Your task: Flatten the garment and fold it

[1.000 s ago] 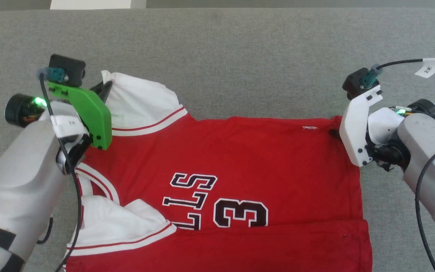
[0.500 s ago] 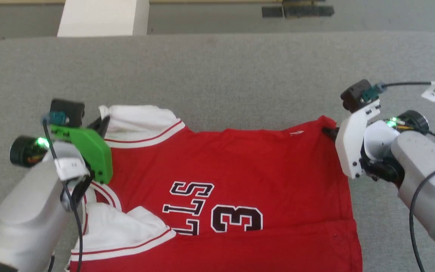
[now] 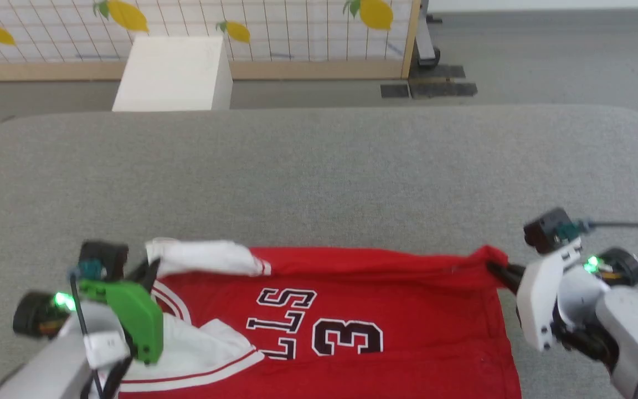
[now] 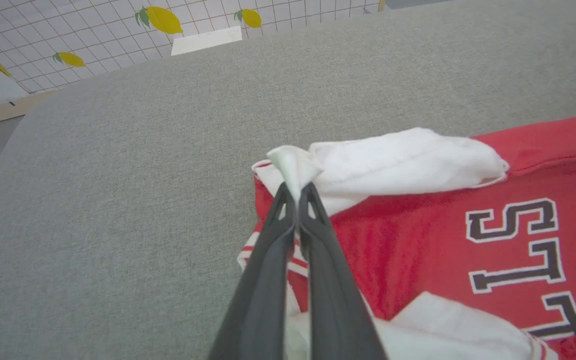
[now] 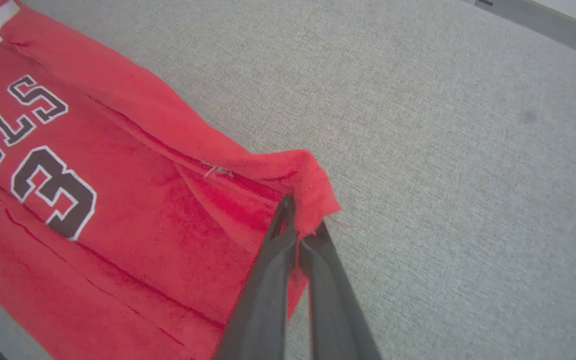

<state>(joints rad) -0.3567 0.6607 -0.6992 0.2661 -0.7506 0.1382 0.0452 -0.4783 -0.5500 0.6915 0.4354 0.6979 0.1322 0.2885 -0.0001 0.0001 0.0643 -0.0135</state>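
Note:
The garment [image 3: 407, 310], a red T-shirt with white sleeves and black "LLS 3" lettering, lies at the near side of the grey table [image 3: 319, 166]. Its far edge is raised and curled toward me. My left gripper [image 3: 150, 270] is shut on the tip of the far white sleeve [image 4: 393, 160], pinched between the fingers [image 4: 297, 192]. My right gripper [image 3: 497, 270] is shut on the far right red hem corner [image 5: 313, 190], which bunches at the fingertips of the right gripper [image 5: 300, 222]. A second white sleeve [image 3: 186, 354] lies rumpled near the left arm.
Bare grey table stretches beyond the shirt to a rounded far edge. Past it stand a white box [image 3: 172, 72], a grid screen with lemon prints [image 3: 274, 22] and dark floor mats [image 3: 430, 88]. A cable [image 3: 618, 224] runs from the right wrist.
The right gripper has shut on the hem corner. Both grippers have lifted the garment's far edge and drawn it toward me. The head camera has tilted up, bringing the room into view.

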